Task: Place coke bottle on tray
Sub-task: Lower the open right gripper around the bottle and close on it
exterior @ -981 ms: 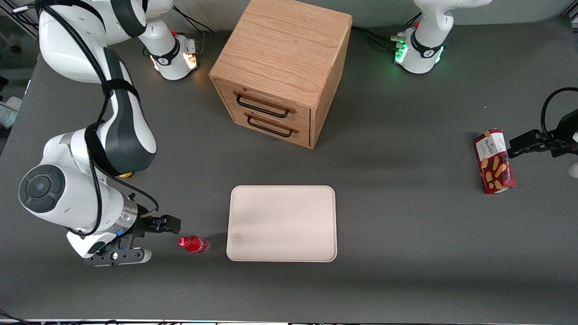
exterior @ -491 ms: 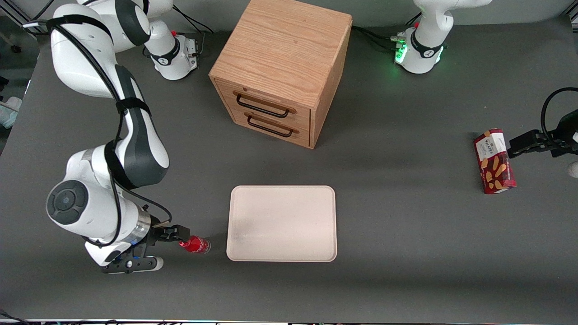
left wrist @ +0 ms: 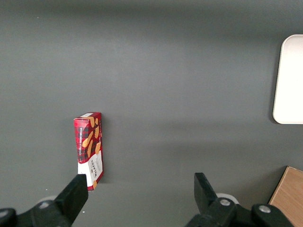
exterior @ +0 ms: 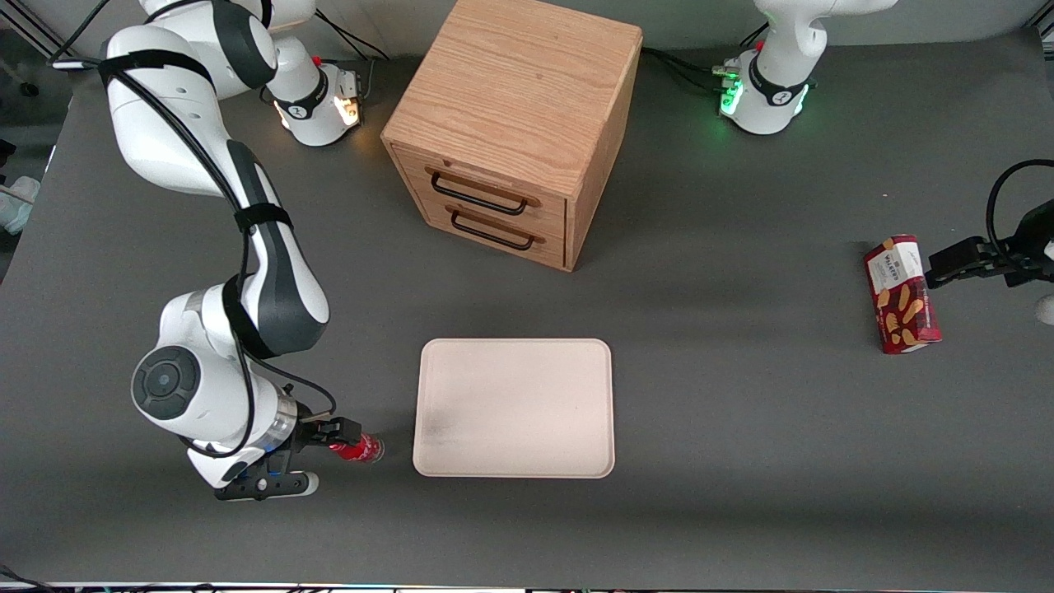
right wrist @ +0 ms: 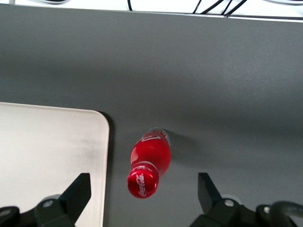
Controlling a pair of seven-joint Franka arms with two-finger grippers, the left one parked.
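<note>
Dark grey matte tabletop [exterior: 741,428], evenly lit, soft shadows. Wooden cabinet [exterior: 515,123] with two black-handled drawers stands on it. Pale wall strip along the farthest edge.

Robotics lab setup: two white arms bolted to a dark grey counter [exterior: 741,461], status lights glowing at their bases, cables trailing off the edge, staged props like a wooden cabinet [exterior: 515,123].

Parts hidden or cropped at this moment.
In the front view the gripper [exterior: 344,435] covers the coke bottle's [exterior: 362,449] cap. In the right wrist view both fingers [right wrist: 75,194] and the tray [right wrist: 47,156] run off the frame's edge.
</note>
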